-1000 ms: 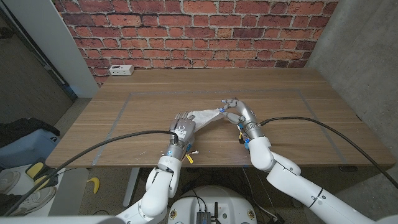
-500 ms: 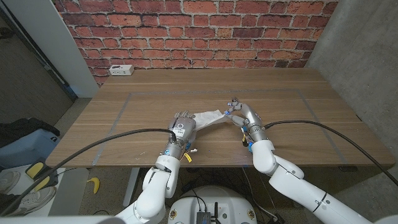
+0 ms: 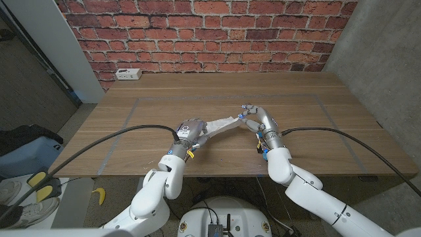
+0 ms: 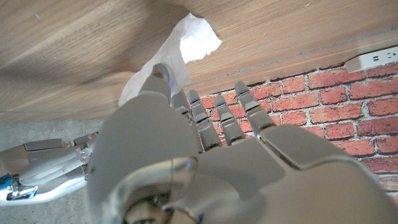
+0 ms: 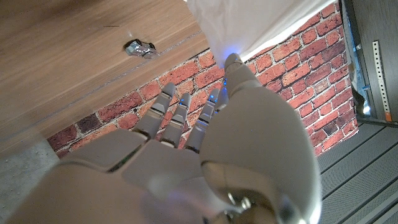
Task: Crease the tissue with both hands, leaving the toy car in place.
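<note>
Head view: the tissue (image 3: 220,124) stretches between the left hand (image 3: 189,132) and right hand (image 3: 258,119), each gripping 1 end above the wooden table (image 3: 158,99); a power strip (image 3: 128,74) sits far behind.

Right wrist view: the toy car (image 5: 140,48) rests on the table, well apart from the tissue.

A lab or test room: a plain wooden counter (image 3: 164,99) marked with tape lines stands before a red brick wall (image 3: 197,33), a white power strip (image 3: 128,74) at its back edge, grey concrete walls (image 3: 388,59) beside.

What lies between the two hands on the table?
In the head view, the tissue spans the stretch between the left hand and the right hand, each holding an end; nothing else lies there.
</note>
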`<action>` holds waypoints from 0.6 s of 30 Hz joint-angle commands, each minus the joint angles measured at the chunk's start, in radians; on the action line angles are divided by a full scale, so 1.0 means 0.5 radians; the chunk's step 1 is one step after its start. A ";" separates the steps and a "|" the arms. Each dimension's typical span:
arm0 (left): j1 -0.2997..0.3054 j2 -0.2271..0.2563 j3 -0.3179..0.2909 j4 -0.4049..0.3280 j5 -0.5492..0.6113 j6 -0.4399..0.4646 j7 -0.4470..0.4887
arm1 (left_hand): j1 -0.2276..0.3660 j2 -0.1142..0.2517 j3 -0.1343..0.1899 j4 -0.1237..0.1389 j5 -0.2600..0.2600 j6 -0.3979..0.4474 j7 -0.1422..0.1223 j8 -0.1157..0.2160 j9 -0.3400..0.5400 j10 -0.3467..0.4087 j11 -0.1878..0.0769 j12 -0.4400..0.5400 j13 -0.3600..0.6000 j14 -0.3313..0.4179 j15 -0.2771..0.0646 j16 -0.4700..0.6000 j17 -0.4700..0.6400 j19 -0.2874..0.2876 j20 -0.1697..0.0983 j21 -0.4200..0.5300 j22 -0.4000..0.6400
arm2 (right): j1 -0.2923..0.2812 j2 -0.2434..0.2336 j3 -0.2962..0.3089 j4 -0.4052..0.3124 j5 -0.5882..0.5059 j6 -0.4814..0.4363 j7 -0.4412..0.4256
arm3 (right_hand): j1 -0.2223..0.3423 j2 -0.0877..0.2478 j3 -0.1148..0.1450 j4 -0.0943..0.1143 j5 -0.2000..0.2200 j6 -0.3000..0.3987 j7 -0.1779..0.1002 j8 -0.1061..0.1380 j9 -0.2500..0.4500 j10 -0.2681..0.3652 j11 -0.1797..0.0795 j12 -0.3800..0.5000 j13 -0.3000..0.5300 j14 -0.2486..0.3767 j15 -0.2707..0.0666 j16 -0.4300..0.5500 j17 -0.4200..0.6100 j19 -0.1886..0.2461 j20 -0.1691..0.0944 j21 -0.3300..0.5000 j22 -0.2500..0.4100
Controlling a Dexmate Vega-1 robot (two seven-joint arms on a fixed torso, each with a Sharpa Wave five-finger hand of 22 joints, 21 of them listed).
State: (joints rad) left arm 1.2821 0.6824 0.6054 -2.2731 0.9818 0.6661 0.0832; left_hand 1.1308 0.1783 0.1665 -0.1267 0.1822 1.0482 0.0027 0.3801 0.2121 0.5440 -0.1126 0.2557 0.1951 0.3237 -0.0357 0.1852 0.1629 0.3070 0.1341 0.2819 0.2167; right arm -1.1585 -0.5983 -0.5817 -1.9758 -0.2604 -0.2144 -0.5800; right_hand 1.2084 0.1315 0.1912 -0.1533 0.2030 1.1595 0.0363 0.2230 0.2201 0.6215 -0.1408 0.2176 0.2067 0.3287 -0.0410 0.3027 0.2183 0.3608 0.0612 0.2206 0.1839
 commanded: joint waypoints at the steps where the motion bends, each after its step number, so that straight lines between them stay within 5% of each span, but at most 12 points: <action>1: 0.008 0.058 -0.202 -0.189 -0.496 0.070 -0.060 | 0.029 -0.010 0.025 0.000 0.003 0.103 0.117 -0.017 -0.005 0.032 -0.007 0.014 0.001 0.027 0.011 0.003 0.005 0.014 0.002 0.024 0.010 | 0.126 0.032 -0.063 0.045 -0.038 -0.039 0.093 | 0.022 0.000 0.018 0.001 -0.007 0.031 0.047 0.012 0.012 -0.024 -0.002 -0.015 0.008 -0.004 -0.217 -0.014 0.002 -0.008 0.008 -0.007 0.004; 12: -0.187 0.172 -0.094 -0.217 -0.499 0.370 -0.153 | 0.040 -0.013 0.046 -0.014 0.006 0.114 0.134 -0.044 -0.017 0.063 0.004 0.014 0.001 0.050 0.023 0.003 0.004 0.032 -0.006 0.038 0.012 | 0.290 0.076 -0.161 0.119 -0.102 -0.138 0.196 | 0.013 0.004 0.034 0.006 -0.010 0.008 0.048 0.016 0.030 -0.054 -0.005 -0.026 0.009 -0.029 -0.200 -0.034 0.004 -0.035 0.022 -0.016 0.004; 18: -0.222 0.178 -0.154 -0.194 -0.715 0.406 -0.135 | 0.042 -0.013 0.056 -0.019 0.007 0.120 0.152 -0.057 -0.021 0.076 0.010 0.013 0.001 0.063 0.028 0.004 0.004 0.040 -0.008 0.045 0.014 | 0.378 0.103 -0.224 0.133 -0.164 -0.254 0.252 | 0.011 0.007 0.044 0.007 -0.012 0.003 0.048 0.021 0.038 -0.066 0.002 -0.030 0.009 -0.035 -0.194 -0.040 0.005 -0.046 0.029 -0.019 0.004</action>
State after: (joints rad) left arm 1.2187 0.7488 0.5471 -2.3682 0.7482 0.7999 0.0272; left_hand 1.1377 0.1715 0.1850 -0.1370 0.1821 1.0734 0.0348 0.3569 0.1986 0.5725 -0.1054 0.2557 0.1953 0.3469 -0.0233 0.1852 0.1630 0.3180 0.1301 0.2970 0.2211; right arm -1.0390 -0.5673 -0.6488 -1.9288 -0.3031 -0.2706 -0.4997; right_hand 1.2084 0.1315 0.2052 -0.1499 0.1981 1.1524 0.0434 0.2227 0.2348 0.5925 -0.1376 0.2033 0.2067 0.3147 -0.0429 0.2873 0.2184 0.3400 0.0760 0.2126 0.1839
